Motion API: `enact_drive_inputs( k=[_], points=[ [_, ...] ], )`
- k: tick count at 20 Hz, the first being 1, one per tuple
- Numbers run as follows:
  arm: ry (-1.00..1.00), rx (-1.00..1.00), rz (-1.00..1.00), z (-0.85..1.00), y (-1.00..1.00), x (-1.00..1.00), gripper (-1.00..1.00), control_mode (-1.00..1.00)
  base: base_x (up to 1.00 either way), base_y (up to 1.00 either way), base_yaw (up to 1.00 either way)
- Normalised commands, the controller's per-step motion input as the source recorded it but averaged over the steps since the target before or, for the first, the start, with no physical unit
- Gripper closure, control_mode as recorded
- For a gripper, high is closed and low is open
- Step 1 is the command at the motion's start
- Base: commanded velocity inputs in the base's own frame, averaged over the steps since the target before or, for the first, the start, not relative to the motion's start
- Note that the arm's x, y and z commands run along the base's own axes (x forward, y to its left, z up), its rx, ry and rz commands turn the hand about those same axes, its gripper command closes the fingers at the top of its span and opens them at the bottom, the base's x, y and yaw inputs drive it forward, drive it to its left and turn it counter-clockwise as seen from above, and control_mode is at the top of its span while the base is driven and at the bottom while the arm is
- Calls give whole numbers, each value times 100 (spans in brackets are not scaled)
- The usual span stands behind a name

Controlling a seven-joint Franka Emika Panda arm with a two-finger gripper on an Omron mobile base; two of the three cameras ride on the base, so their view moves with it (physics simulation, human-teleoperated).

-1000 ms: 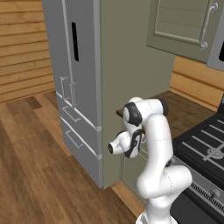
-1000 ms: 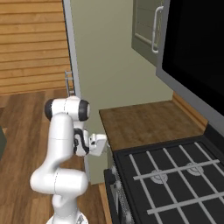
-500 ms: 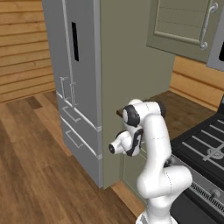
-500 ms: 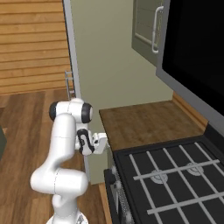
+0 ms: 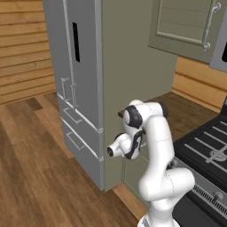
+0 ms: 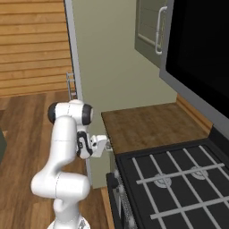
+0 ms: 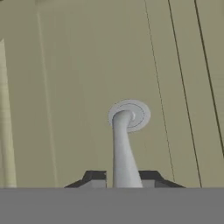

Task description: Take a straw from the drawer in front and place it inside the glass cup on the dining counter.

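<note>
The arm folds low, its wrist level against the sage-green drawer (image 7: 65, 87) front below the tabletop (image 6: 147, 125). The jaws clench the drawer's silver handle (image 7: 124, 148).

- My gripper (image 7: 124, 181) sits tight against the drawer (image 7: 78, 87) front, the handle (image 7: 124, 144) filling the gap between its fingers.
- The tall panel (image 5: 133, 66) and fridge (image 5: 73, 80) wall off my left.
- The stove (image 6: 179, 179) blocks my right; the floor (image 5: 31, 168) behind is open.
</note>
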Motion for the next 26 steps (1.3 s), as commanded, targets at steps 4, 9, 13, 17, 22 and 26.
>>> enact_drive_inputs(
  k=[4, 9, 13, 17, 22, 26],
  points=[
    [0, 3, 0, 0, 87, -38, 100, -100, 0, 0, 0],
    [0, 5, 0, 0, 100, -40, 100, -100, 0, 0, 0],
    [3, 5, 0, 0, 100, -38, 100, -100, 0, 0, 0],
    [5, 6, 0, 0, 100, -34, 100, -100, 0, 0, 0],
    [7, 8, 0, 0, 100, -31, 100, -100, 0, 0, 0],
    [10, 11, 0, 0, 98, -19, -100, -100, 0, 0, 0]
  ],
)
